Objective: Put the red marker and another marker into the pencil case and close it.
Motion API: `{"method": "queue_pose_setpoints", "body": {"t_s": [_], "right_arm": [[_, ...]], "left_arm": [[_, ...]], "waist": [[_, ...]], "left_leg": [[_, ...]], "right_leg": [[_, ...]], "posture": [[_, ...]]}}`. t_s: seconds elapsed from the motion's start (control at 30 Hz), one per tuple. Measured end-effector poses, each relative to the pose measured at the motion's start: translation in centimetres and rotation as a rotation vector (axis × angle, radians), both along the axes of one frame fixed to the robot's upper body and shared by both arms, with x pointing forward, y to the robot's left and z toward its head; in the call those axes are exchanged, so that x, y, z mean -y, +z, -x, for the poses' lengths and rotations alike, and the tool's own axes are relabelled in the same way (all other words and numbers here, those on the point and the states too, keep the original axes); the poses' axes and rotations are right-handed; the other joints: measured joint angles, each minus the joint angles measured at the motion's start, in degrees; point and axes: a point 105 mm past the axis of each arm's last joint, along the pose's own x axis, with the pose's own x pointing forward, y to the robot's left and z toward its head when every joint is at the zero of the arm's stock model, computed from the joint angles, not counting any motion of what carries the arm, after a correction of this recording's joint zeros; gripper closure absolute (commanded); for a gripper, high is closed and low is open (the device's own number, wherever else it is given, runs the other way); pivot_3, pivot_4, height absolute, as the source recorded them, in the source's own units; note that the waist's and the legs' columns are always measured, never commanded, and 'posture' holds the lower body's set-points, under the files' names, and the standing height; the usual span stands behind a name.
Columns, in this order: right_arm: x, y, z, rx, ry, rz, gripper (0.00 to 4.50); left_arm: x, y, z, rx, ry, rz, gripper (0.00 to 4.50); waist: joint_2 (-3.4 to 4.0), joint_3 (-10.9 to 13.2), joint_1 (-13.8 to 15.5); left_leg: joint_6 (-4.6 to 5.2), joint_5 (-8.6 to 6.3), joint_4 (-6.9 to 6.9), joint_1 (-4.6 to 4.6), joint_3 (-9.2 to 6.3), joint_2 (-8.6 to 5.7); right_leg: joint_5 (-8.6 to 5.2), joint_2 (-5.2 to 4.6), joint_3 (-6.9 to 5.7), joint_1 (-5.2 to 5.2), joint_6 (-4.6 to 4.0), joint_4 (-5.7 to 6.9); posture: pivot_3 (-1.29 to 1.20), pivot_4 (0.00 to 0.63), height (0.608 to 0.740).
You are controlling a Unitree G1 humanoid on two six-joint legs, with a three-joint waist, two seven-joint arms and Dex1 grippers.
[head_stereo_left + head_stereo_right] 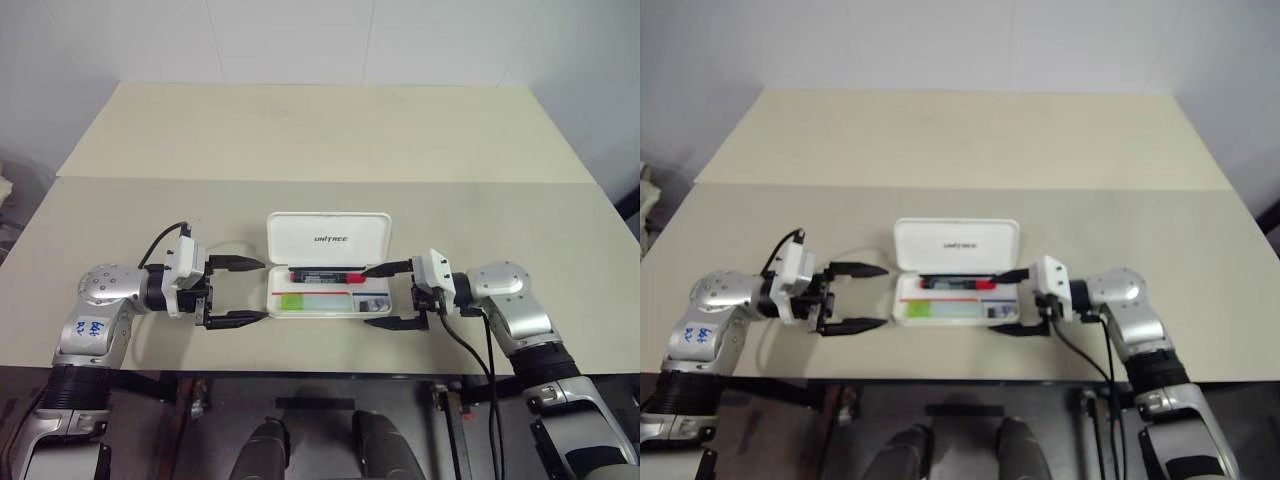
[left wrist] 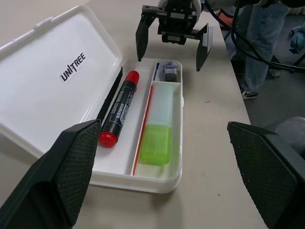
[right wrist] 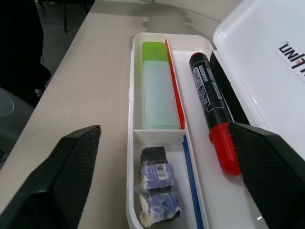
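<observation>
The white pencil case [image 1: 330, 316] lies open near the table's front edge, its lid [image 1: 328, 237] standing up at the back. The red marker [image 1: 327, 275] lies lengthwise in the back compartment, black barrel with red ends [image 3: 209, 105]. In the front compartment lies another marker [image 1: 312, 301], pale with a light green end. My left gripper [image 1: 262, 290] is open just left of the case, holding nothing. At the case's right end my right gripper [image 1: 369, 297] is open and holds nothing, its far fingertip close to the marker's red end.
A small dark eraser-like block [image 3: 157, 191] sits in the case's small right compartment, beside thin red and blue strips. A person's legs [image 2: 257, 43] stand beyond the table's right side. The table's front edge [image 1: 320, 368] is close behind both grippers.
</observation>
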Motion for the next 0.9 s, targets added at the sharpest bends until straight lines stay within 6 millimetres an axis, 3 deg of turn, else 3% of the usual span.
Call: {"method": "queue_pose_setpoints", "body": {"t_s": [0.17,0.33,0.5,0.77,0.9], "right_arm": [[1.9,1.9,0.6,0.044,-0.108,-0.077,0.05],[4.7,2.4,1.9,0.04,-0.247,-0.111,0.05],[7.0,3.9,2.0,0.103,-0.35,-0.11,0.0],[7.1,4.3,1.9,0.123,-0.367,-0.112,0.0],[7.0,4.5,1.8,0.13,-0.367,-0.112,0.0]], "left_arm": [[0.0,0.0,-0.1,0.006,0.003,0.004,0.0],[-0.8,-0.8,-0.7,-0.014,0.043,0.018,0.0],[-1.1,-1.3,-1.4,-0.009,0.066,0.054,1.59],[-1.6,-1.5,-2.0,0.007,0.095,0.071,4.43],[-1.6,-1.4,-2.2,0.024,0.109,0.075,4.47]], "waist": [[0.0,0.0,0.2],[0.0,0.0,0.2],[0.0,0.0,0.0],[0.0,0.0,0.1],[0.0,0.0,0.1]], "left_leg": [[0.0,0.0,0.0,-0.02,-0.02,0.0],[0.0,-0.01,0.02,-0.03,-0.01,-0.04],[0.0,0.0,0.03,0.03,0.04,0.0],[0.0,0.0,0.03,0.0,0.03,-0.02],[0.0,0.0,0.03,0.0,0.03,-0.02]], "right_leg": [[0.0,-0.01,0.0,0.01,0.0,-0.02],[0.0,-0.03,0.0,0.02,0.0,-0.03],[0.01,0.03,0.03,0.03,0.0,0.03],[0.01,-0.01,0.03,0.02,0.0,-0.01],[0.01,-0.01,0.02,0.03,0.0,-0.01]], "posture": [[0.0,0.15,0.74],[0.0,0.15,0.74],[0.0,0.15,0.74],[0.0,0.15,0.74],[0.0,0.15,0.74]]}}
